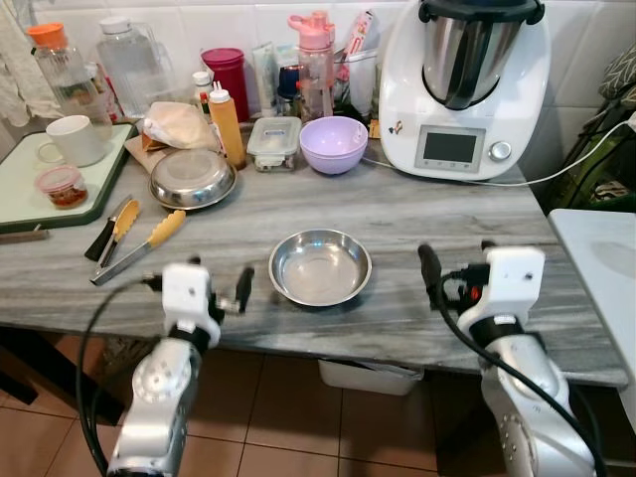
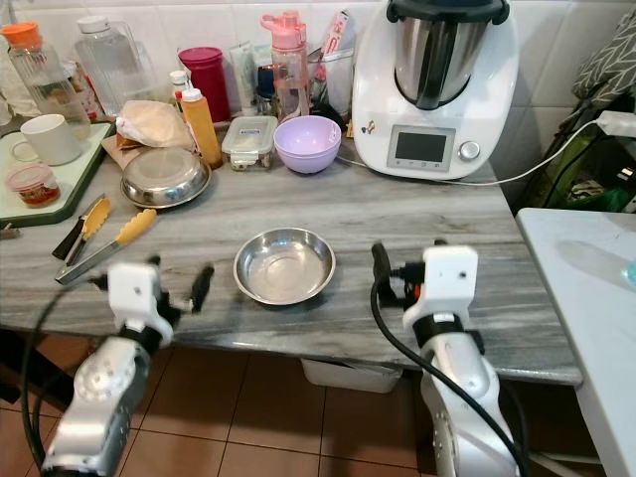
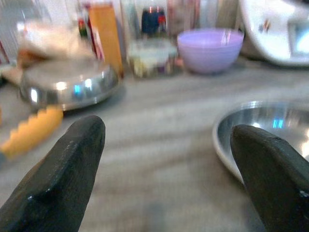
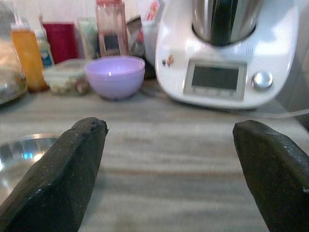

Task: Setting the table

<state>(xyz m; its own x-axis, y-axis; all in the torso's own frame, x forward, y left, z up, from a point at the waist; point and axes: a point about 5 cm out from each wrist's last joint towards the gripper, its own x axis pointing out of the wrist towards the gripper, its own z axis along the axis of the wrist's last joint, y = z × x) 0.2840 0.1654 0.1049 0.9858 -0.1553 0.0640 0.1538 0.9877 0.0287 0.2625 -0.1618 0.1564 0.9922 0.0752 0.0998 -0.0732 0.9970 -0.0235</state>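
Steel bowl (image 1: 320, 266) near counter (image 1: 417, 224) edge | both tools, left (image 1: 199, 286) and right (image 1: 459, 266), wide open, empty | a clumsy nudge could knock it off

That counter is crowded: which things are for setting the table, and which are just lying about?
Likely for the job:
- steel bowl between the open grippers, left and right
- second steel bowl
- purple bowl
- white mug

Probably just lying about:
- food processor
- tongs
- orange sauce bottle
- pink bottle
- lidded container
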